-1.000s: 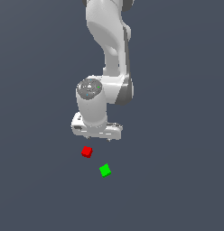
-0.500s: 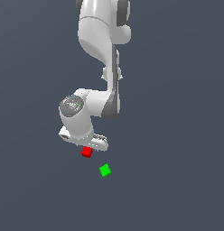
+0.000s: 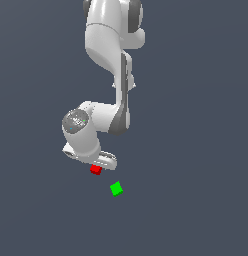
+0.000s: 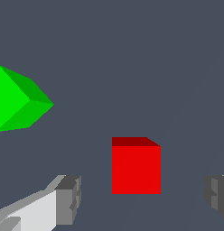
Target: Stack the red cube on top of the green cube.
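While the gripper [image 4: 141, 198] hangs low with its grey ridged fingers [image 4: 68, 198] spread apart, the red cube [image 4: 136, 168] sits between them, touching neither. The green cube [image 3: 116, 189], equally small, plain and flat-sided, lies near on the exterior view's right, nothing between them on the smooth dark floor [image 3: 196, 150].

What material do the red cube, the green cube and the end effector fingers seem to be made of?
Red cube: flat, uniform matte colour, no texture or shine; the material is open, perhaps plastic. Green cube: the same plain, matte look. End effector fingers: dull grey ribbed pads, rubber-like, on a smooth white body.
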Controlling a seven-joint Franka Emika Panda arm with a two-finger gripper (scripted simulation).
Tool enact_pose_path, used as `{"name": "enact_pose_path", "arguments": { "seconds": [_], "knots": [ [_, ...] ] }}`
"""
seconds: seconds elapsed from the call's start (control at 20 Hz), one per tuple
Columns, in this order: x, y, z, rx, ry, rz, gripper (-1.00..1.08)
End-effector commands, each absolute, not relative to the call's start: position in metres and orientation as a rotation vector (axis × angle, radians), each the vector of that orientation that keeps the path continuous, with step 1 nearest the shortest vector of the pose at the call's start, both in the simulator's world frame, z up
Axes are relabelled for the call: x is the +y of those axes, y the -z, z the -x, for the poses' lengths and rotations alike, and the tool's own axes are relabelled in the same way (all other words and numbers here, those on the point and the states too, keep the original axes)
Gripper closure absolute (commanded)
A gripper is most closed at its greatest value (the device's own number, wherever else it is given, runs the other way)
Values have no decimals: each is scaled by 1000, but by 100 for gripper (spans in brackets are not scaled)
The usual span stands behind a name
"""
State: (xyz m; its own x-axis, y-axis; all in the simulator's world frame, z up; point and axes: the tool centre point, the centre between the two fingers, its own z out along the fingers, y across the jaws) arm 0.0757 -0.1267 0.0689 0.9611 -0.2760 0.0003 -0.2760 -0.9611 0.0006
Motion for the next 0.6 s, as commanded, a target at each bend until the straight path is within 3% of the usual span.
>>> {"name": "enact_pose_path", "arguments": {
  "seconds": [0.0,0.55],
  "knots": [
    [-126,-64,-76,-437,1,-3110,-92],
    [-127,-20,-75,-442,0,-3110,-92]
  ]
}}
